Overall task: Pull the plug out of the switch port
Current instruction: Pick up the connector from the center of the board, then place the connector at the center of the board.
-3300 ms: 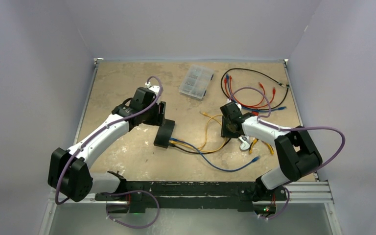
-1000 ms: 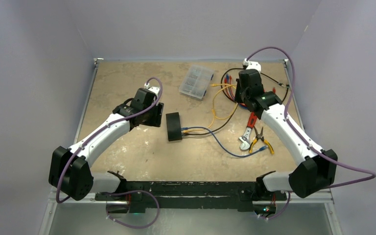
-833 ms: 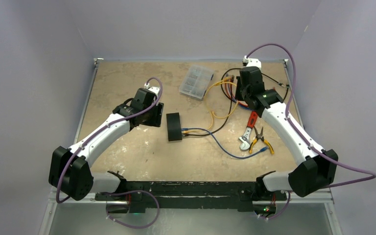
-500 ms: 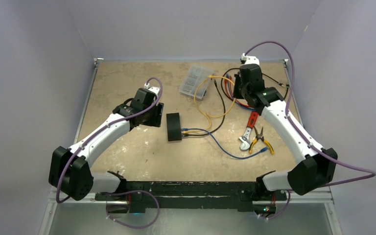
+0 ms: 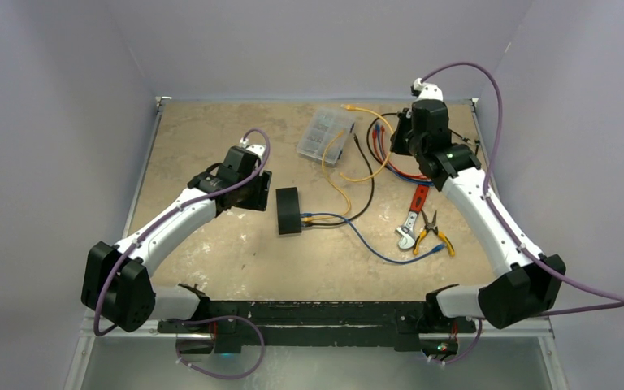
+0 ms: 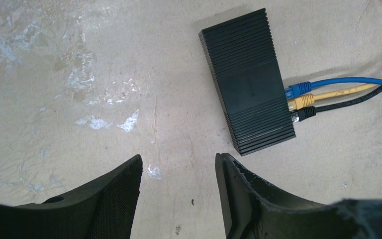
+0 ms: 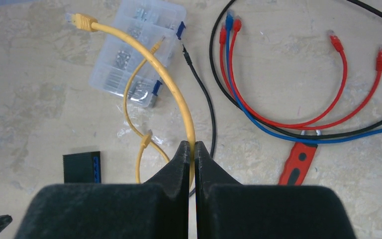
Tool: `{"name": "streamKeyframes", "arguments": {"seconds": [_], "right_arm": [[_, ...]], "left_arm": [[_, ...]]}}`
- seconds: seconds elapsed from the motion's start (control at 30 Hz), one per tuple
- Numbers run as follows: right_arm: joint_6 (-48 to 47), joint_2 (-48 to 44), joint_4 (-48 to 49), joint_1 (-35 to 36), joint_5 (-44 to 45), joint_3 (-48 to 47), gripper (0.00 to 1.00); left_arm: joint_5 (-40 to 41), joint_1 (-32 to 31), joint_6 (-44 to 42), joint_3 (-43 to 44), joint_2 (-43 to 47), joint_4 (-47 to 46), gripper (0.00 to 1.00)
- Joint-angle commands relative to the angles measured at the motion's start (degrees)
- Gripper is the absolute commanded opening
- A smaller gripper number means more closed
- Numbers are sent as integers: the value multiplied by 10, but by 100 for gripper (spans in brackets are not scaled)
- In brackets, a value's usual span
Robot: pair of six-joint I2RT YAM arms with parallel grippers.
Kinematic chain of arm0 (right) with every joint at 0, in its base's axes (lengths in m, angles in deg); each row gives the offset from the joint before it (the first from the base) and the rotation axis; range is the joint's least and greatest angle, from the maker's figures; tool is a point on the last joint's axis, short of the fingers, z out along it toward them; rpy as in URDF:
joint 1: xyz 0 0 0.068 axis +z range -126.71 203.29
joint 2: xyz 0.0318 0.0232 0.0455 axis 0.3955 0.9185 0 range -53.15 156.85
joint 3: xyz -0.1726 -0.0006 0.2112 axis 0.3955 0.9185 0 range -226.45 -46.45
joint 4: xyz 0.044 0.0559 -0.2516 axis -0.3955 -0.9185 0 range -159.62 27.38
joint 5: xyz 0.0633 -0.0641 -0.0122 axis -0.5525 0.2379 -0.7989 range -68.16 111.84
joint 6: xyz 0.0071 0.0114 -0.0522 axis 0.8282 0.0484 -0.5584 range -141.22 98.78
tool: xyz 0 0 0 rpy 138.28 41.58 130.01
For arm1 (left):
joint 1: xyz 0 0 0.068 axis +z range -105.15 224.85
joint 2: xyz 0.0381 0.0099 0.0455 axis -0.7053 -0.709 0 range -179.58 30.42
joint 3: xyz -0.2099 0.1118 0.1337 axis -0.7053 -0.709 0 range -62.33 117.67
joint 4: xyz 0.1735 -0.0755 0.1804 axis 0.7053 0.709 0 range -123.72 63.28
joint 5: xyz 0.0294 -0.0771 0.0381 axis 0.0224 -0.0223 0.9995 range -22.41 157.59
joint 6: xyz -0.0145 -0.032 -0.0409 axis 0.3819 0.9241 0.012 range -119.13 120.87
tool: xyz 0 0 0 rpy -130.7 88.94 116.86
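The left gripper [image 6: 178, 167] is hovering with jaws spread and empty, seemingly poised to steady the switch [image 6: 246, 82], which is lying flat just ahead-right of it: a ribbed, matte black slab with three plugs [image 6: 299, 102] sitting in its side sockets. Farther off, the right gripper [image 7: 195, 148] is pinching a smooth yellow cable [image 7: 171, 84], likely carrying it clear, and its loose plug [image 7: 82, 21] is arching ahead-left beside a clear compartment case [image 7: 129, 59]
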Motion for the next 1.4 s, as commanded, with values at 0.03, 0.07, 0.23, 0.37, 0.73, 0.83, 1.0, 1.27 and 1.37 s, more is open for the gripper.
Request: {"name": "streamKeyframes", "arguments": {"seconds": [0.03, 0.07, 0.23, 0.37, 0.73, 0.83, 1.0, 1.27, 1.37], "right_arm": [[27, 8, 57, -38, -99, -13, 0], [30, 11, 61, -47, -121, -11, 0], [55, 16, 92, -103, -208, 2, 0], [78, 19, 123, -144, -271, 16, 0], [161, -5, 223, -280, -376, 112, 0], [172, -16, 239, -320, -389, 130, 0], [193, -9, 269, -367, -427, 148, 0], [226, 35, 324, -382, -457, 145, 0], [243, 56, 348, -384, -456, 138, 0]], "left_arm": [[9, 3, -2, 13, -2, -6, 55], [9, 3, -3, 13, -2, -5, 55], [10, 3, -2, 13, -2, -4, 55], [11, 3, -2, 12, -2, -4, 55], [12, 3, -2, 13, -4, -4, 55], [12, 3, -2, 13, -6, -6, 55], [10, 3, -4, 14, -12, -5, 55], [13, 3, -3, 14, -15, -4, 55], [16, 3, -3, 13, -16, -5, 55]]}}
